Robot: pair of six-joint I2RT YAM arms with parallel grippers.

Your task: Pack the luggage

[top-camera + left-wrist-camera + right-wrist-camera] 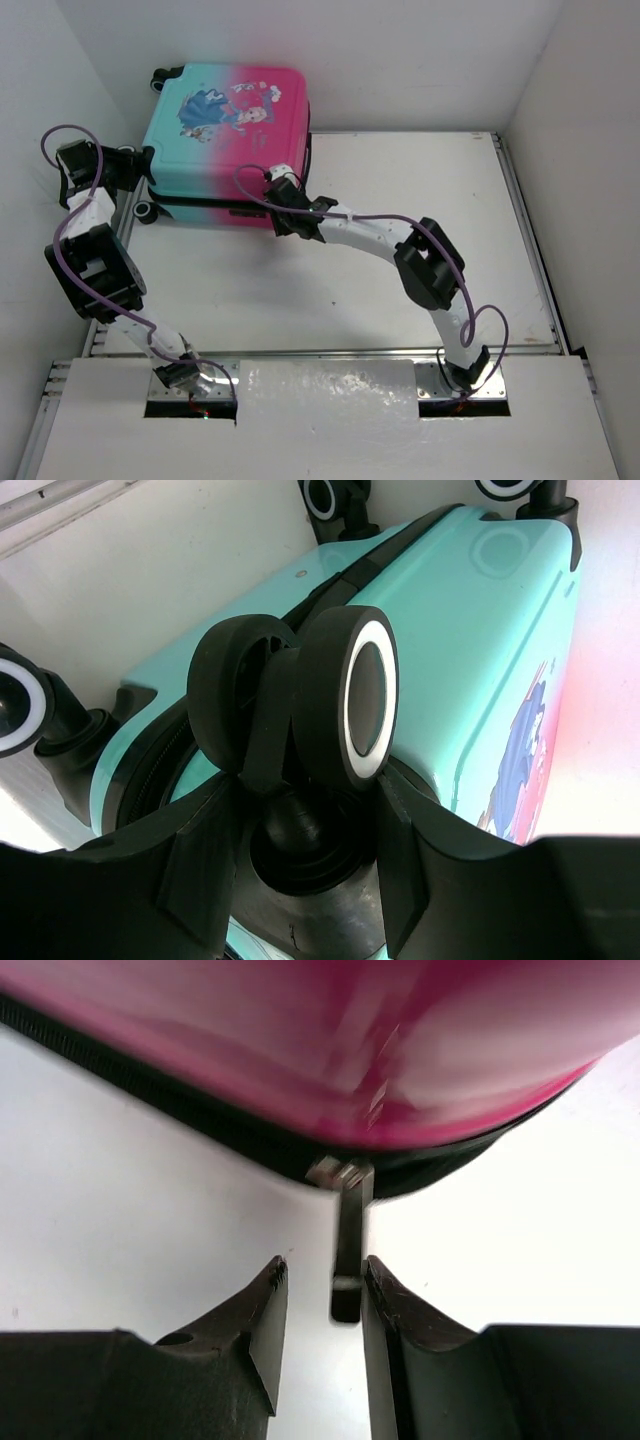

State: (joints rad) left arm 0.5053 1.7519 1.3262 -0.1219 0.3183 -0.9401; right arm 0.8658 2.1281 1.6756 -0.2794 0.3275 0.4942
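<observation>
The luggage [225, 140] lies flat and closed at the back left of the table, teal on the left and pink on the right, print side up. My left gripper [140, 180] is at its left side; in the left wrist view its jaws [305, 800] straddle a black double wheel [340, 710] and press on it from both sides. My right gripper [278, 205] is at the pink front edge. In the right wrist view its fingers [322, 1270] stand slightly apart, with the dark zipper pull [348, 1250] hanging between them against the right finger.
White walls close in on the left, back and right. The white table [400, 250] has metal rails along its edges. Other black wheels of the case show in the left wrist view [20, 705] and at the back left corner [162, 77].
</observation>
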